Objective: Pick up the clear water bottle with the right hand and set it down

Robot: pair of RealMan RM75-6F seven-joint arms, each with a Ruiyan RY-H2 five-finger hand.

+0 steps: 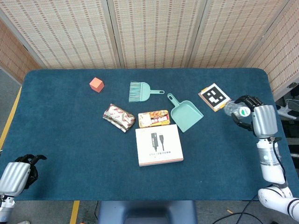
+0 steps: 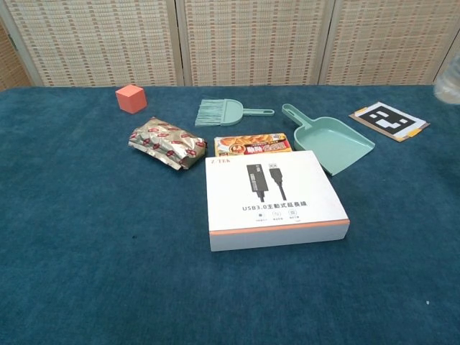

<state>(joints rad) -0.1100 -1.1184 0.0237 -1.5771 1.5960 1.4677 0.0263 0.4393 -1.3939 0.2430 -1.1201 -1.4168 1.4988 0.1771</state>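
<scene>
In the head view, the clear water bottle [image 1: 232, 109] is at the table's right side, just below the marker card. My right hand [image 1: 252, 116] grips it, fingers wrapped around its body and its end sticking out to the left. A pale blur at the right edge of the chest view is probably the same bottle [image 2: 451, 85]; the hand itself is out of that frame. The bottle is clear of the cloth. My left hand [image 1: 19, 171] is held above the near left corner, holding nothing, with its fingers loosely apart.
On the blue table [image 1: 60, 121] lie a white USB box [image 1: 159, 145], a teal dustpan [image 1: 185, 113], a teal brush [image 1: 140, 91], two snack packs [image 1: 118, 116] [image 1: 153, 118], an orange cube [image 1: 96, 84] and a marker card [image 1: 214, 96]. The table edge is close to the right hand.
</scene>
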